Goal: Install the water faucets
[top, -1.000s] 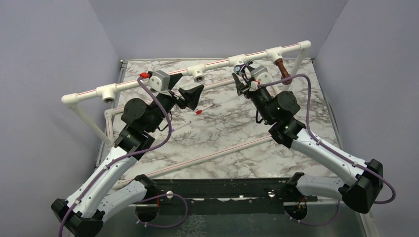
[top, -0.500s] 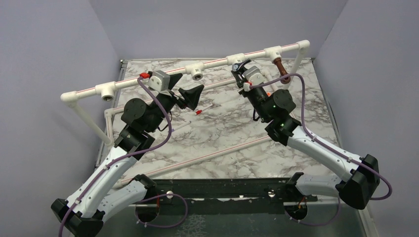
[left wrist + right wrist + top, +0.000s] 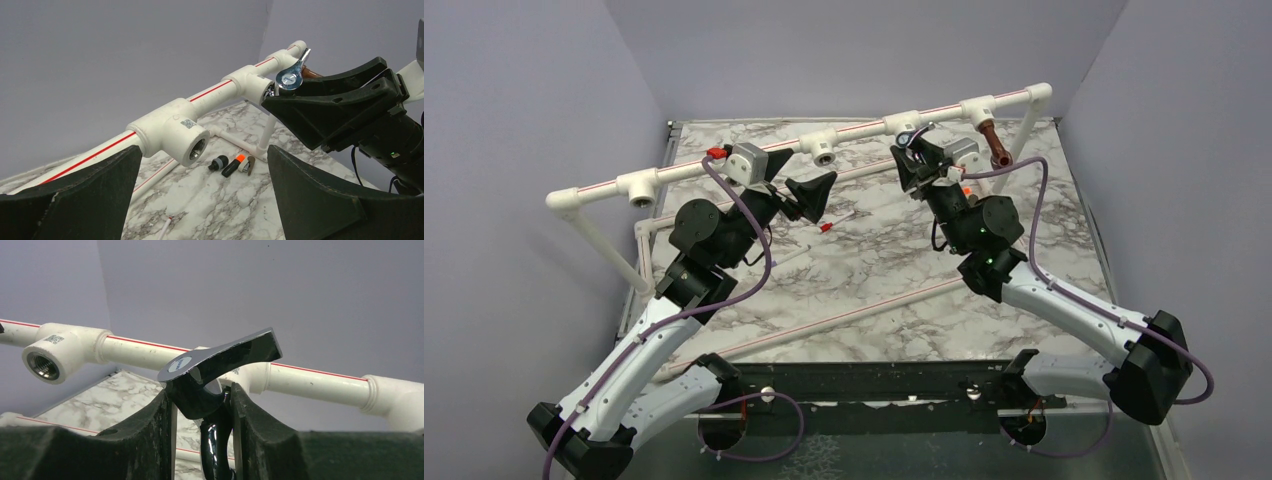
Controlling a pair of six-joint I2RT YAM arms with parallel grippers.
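1 glossy, flat-levered chrome faucet [image 3: 201,390]

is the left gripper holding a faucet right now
No, the left gripper is wide open and grips nothing; the chrome faucet sits clamped in the right gripper.

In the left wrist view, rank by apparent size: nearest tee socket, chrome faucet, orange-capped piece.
1. nearest tee socket
2. chrome faucet, partly hidden
3. orange-capped piece
Last two look close; order unsure.
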